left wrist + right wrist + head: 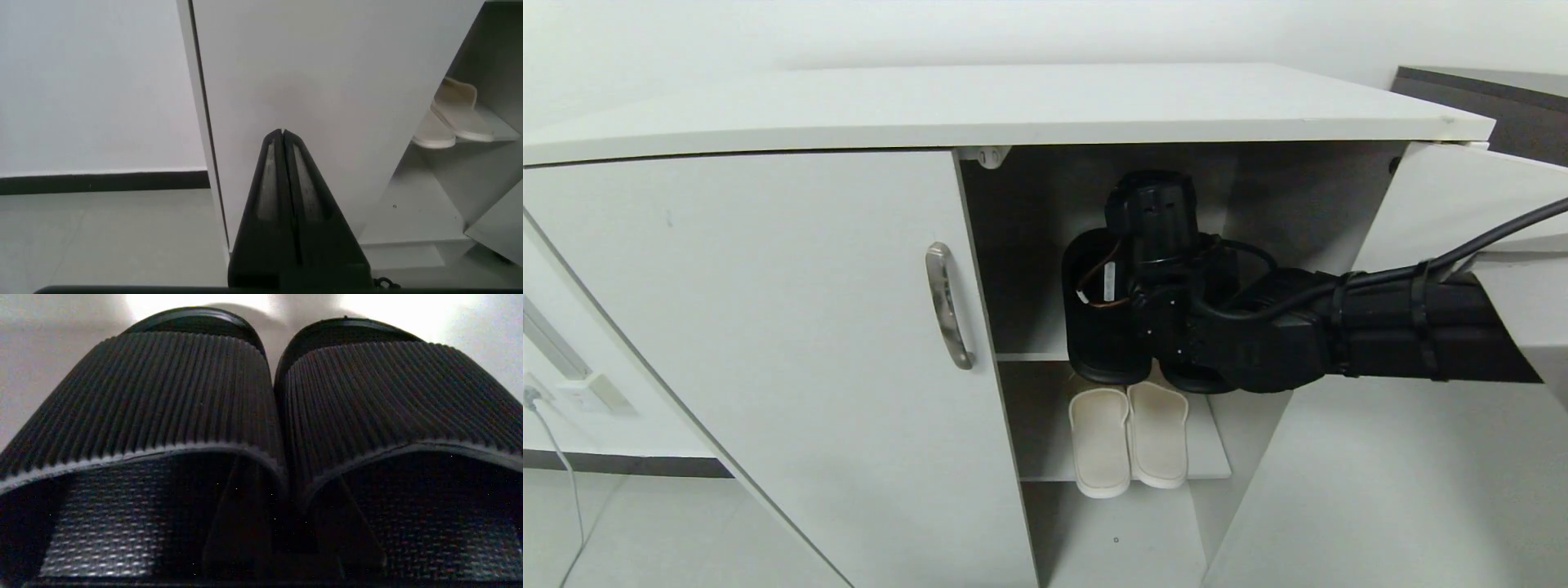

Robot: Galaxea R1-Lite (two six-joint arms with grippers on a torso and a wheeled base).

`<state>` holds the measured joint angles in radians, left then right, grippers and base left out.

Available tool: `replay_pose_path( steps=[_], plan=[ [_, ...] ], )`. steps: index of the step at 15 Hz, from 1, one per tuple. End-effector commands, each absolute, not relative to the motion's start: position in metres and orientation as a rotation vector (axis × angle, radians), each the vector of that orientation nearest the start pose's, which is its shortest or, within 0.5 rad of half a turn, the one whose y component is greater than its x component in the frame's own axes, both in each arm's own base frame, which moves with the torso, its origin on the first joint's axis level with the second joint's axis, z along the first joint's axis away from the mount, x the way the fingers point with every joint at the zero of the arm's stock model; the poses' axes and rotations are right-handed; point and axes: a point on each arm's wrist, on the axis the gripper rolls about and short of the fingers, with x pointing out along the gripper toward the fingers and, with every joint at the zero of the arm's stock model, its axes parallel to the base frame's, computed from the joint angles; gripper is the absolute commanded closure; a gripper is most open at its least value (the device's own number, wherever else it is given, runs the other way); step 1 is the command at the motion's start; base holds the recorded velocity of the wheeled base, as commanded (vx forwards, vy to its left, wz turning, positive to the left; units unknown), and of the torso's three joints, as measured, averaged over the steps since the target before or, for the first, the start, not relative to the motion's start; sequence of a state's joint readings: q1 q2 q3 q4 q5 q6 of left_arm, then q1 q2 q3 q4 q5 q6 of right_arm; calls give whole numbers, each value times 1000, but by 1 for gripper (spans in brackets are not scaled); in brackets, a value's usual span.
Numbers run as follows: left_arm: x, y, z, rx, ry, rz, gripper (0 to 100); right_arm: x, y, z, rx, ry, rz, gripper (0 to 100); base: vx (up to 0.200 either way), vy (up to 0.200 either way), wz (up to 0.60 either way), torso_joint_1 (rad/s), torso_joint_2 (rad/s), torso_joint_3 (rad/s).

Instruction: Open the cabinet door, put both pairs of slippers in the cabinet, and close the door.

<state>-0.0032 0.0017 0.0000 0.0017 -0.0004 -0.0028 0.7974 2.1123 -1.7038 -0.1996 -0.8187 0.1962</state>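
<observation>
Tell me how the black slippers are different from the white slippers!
The black slippers are dark; the white slippers are pale. The black slippers are held up nearly level by the right gripper, while the white slippers lie flat on the shelf. The pairs are one above the other inside the open cabinet.

I'm seeing wall socket (592,393) sitting low on left, dark baseboard (629,464) running beneath; dark furniture (1527,122) standing far right.
</observation>
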Motion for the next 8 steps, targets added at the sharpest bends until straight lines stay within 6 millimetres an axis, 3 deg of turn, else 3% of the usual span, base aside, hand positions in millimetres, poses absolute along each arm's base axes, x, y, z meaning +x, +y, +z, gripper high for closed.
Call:
replay_pose_path(
  steps=[1, 8],
  plan=[
    [-23, 0, 75, -3, 3, -3, 100, 331, 303, 234, 43, 136, -50, 100, 0, 0, 0, 0, 0, 0],
    [-23, 0, 75, -5, 3, -2, 100, 340, 306, 229, 18, 138, -59, 100, 0, 0, 0, 0, 0, 0]
  ],
)
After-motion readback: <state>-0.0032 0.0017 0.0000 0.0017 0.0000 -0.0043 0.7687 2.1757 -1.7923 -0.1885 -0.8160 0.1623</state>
